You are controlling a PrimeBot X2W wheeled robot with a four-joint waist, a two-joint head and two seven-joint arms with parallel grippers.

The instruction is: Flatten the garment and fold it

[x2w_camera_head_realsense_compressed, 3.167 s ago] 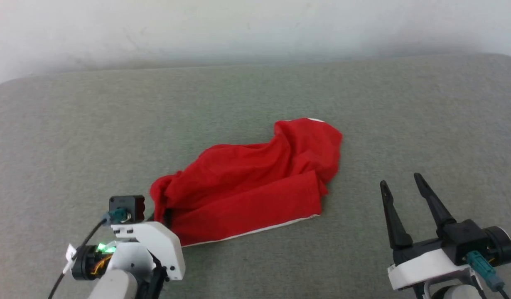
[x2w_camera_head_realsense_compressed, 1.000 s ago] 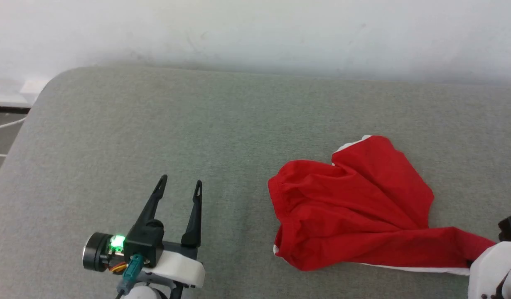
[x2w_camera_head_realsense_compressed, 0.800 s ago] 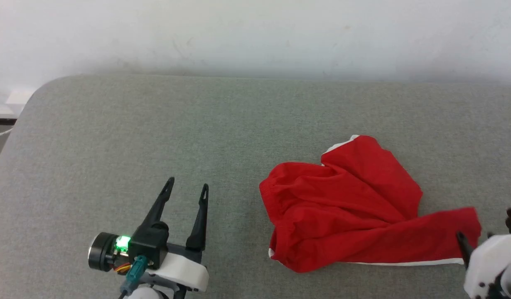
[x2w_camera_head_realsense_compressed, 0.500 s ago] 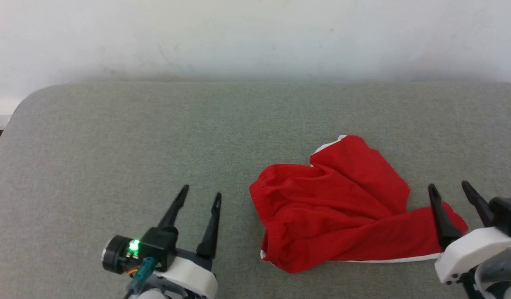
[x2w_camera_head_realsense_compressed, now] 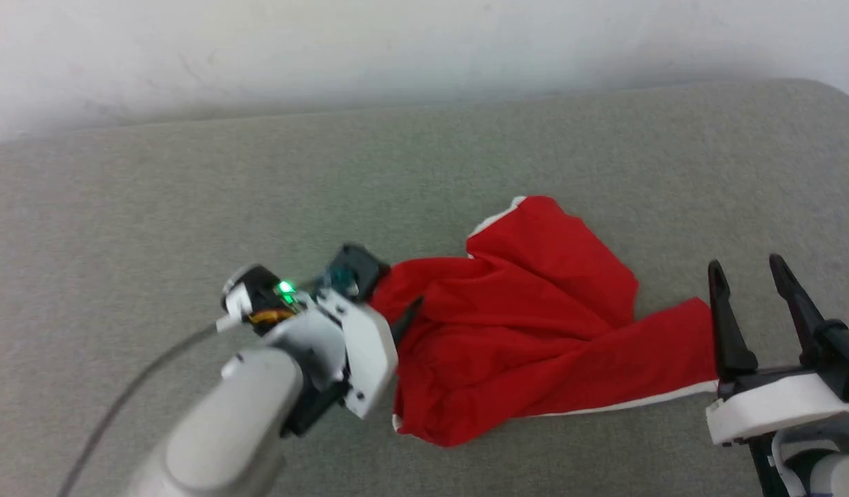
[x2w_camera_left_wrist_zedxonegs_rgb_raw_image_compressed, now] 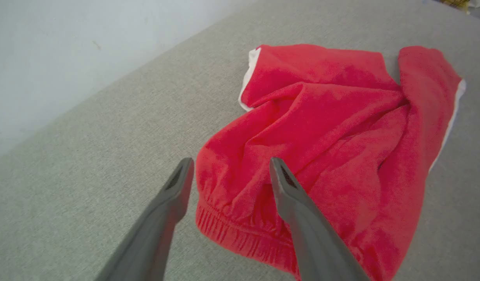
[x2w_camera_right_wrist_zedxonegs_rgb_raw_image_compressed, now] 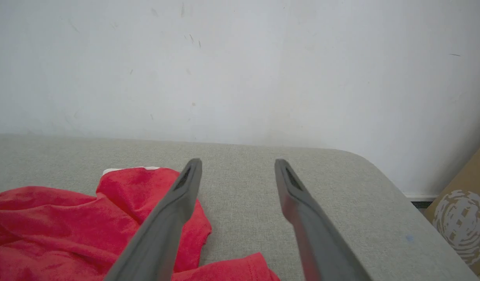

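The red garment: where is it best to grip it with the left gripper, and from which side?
Probably the gathered waistband, a raised, ribbed edge of the garment. It bunches at the end nearest the open left gripper, so come from that side, with one finger on each side of the band.

Grey fabric-covered surface (x2w_camera_head_realsense_compressed: pixel 190 179) against a scuffed white wall (x2w_camera_head_realsense_compressed: pixel 397 48), cardboard box (x2w_camera_right_wrist_zedxonegs_rgb_raw_image_compressed: pixel 464 210) beside it
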